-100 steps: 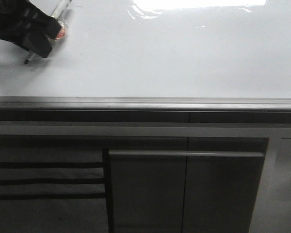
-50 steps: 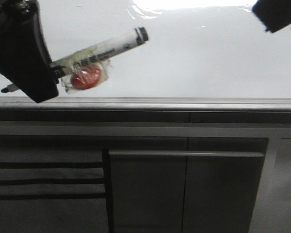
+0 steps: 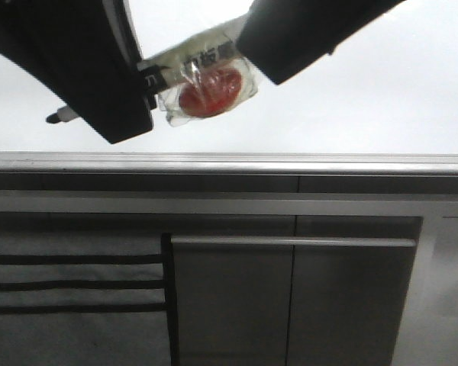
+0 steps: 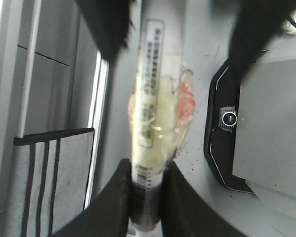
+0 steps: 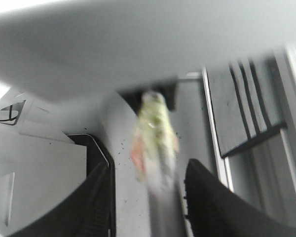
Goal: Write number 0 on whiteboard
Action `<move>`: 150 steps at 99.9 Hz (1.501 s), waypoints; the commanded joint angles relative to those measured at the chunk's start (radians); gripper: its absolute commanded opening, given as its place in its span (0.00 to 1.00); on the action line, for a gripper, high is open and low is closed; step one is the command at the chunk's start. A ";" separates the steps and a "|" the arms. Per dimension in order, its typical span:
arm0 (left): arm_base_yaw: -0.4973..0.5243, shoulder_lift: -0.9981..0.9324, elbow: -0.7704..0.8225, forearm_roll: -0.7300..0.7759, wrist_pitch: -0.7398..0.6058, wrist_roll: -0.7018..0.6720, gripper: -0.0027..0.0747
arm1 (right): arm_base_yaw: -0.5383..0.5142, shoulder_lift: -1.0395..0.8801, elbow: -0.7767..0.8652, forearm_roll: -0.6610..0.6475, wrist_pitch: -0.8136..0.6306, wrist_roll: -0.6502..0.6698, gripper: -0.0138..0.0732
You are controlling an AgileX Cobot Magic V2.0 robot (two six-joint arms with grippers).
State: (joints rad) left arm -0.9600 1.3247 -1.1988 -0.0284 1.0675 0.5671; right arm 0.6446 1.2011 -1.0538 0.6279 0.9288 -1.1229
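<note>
My left gripper is shut on a whiteboard marker and holds it slantwise in front of the glossy whiteboard. The marker's tip sticks out to the left. A red lump is taped to its barrel under clear tape. My right gripper is at the marker's cap end. In the right wrist view its jaws stand apart on either side of the marker. The left wrist view shows the marker clamped between the left fingers. No number 0 shows on the board.
A grey metal edge strip runs along the board's near side. Below it are dark grey cabinet panels with a long handle. The left wrist view shows a speckled grey floor and a dark-rimmed grey base.
My left gripper has moved right and closer to the camera with the marker. My right gripper has come in from the upper right to the marker's cap end.
</note>
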 commanded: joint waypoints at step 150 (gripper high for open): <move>0.183 -0.247 0.038 -0.114 -0.235 -0.118 0.51 | -0.148 -0.185 -0.004 -0.001 -0.135 0.210 0.17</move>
State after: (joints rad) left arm -0.8111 1.1714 -1.1705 -0.1004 0.9479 0.4912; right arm 0.5406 1.0853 -1.0475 0.5969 0.8513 -0.9681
